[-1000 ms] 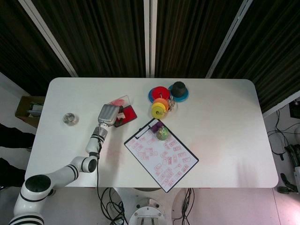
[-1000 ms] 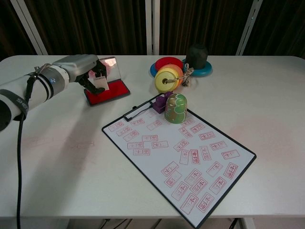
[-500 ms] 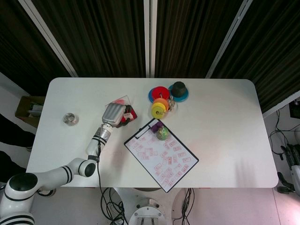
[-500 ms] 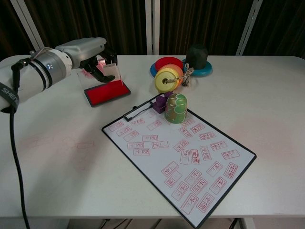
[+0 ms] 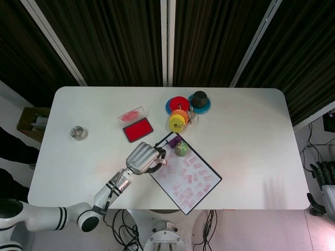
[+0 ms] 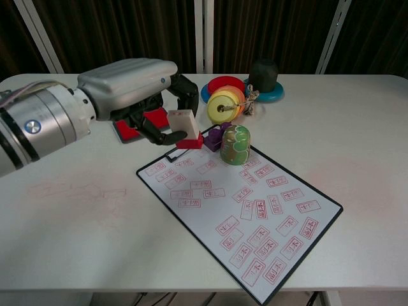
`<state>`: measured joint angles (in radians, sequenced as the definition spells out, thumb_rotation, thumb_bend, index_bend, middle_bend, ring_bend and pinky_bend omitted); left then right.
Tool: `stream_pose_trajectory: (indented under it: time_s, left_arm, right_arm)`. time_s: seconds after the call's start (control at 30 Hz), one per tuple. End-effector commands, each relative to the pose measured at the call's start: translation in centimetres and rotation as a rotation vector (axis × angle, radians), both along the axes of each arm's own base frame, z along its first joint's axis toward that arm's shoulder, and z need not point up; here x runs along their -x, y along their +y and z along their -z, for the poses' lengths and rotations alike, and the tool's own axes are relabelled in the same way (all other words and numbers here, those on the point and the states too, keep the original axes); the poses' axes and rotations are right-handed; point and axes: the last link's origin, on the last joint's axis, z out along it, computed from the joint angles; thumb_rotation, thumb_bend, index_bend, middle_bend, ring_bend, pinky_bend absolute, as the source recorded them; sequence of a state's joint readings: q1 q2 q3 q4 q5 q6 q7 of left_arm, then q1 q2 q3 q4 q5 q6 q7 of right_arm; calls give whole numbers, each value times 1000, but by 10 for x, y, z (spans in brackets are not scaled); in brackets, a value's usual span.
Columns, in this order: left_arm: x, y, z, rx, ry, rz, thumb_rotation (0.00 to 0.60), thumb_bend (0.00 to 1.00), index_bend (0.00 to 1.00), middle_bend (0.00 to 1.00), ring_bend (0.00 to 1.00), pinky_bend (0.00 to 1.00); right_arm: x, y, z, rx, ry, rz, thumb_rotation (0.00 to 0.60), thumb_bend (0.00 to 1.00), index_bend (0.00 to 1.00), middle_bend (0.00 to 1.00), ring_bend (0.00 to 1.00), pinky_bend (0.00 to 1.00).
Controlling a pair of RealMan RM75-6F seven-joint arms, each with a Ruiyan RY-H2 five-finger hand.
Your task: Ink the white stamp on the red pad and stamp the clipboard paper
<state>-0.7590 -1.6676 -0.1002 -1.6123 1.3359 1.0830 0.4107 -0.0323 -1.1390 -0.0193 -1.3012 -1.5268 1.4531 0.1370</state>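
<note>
My left hand (image 5: pixel 142 158) (image 6: pixel 134 95) pinches the white stamp (image 6: pixel 184 127) (image 5: pixel 160 161), a white block with a red base, between thumb and fingers. The stamp hangs well above the upper left part of the clipboard (image 5: pixel 181 173) (image 6: pixel 245 213), near its clip. The clipboard's paper carries several red stamp marks. The red pad (image 5: pixel 138 130) lies open behind the hand, its clear lid (image 5: pixel 130 115) folded back; in the chest view the hand hides most of the pad (image 6: pixel 125 132). My right hand (image 5: pixel 321 171) hangs beyond the table's right edge, holding nothing.
A purple block (image 6: pixel 214 136) and a green egg-shaped toy (image 6: pixel 234 145) stand on the clipboard's top end. Behind them are a yellow ring stack (image 6: pixel 223 105), red and blue rings (image 6: pixel 225 85) and a black object (image 6: pixel 263 74). A small round jar (image 5: pixel 78 133) sits far left.
My left hand has carried the stamp away from the red pad, back toward me and to the right, to the clipboard's upper left part. The pad now lies uncovered in the head view.
</note>
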Motion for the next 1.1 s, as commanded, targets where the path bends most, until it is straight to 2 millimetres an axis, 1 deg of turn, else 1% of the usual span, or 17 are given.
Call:
stream_pose_trajectory:
  time_s: [0.03, 0.23, 0.37, 0.47, 0.9, 1.1]
  left_arm:
    - [3, -16, 13, 17, 26, 26, 600, 444, 627, 626, 1000, 1000]
    - [3, -37, 23, 50, 28, 57, 600, 444, 627, 627, 1000, 1000]
    - [7, -44, 31, 48, 36, 68, 600, 443, 627, 627, 1000, 1000]
    - [10, -46, 39, 40, 48, 64, 600, 444, 627, 627, 1000, 1000]
    - [10, -53, 65, 13, 86, 88, 600, 447, 627, 626, 1000, 1000]
    - [11, -50, 75, 11, 110, 78, 600, 447, 626, 625, 1000, 1000]
  right_arm:
    - [1, 1, 0, 2, -2, 3, 600, 254, 0, 0, 0, 0]
    - [5, 1, -3, 9, -3, 13, 600, 255, 0, 0, 0, 0]
    - [5, 1, -2, 5, -2, 10, 600, 254, 0, 0, 0, 0]
    - [6, 2, -1, 2, -3, 12, 600, 254, 0, 0, 0, 0]
    - [8, 2, -3, 8, 2, 25, 600, 255, 0, 0, 0, 0]
    - [9, 4, -3, 5, 2, 32, 600, 255, 0, 0, 0, 0]
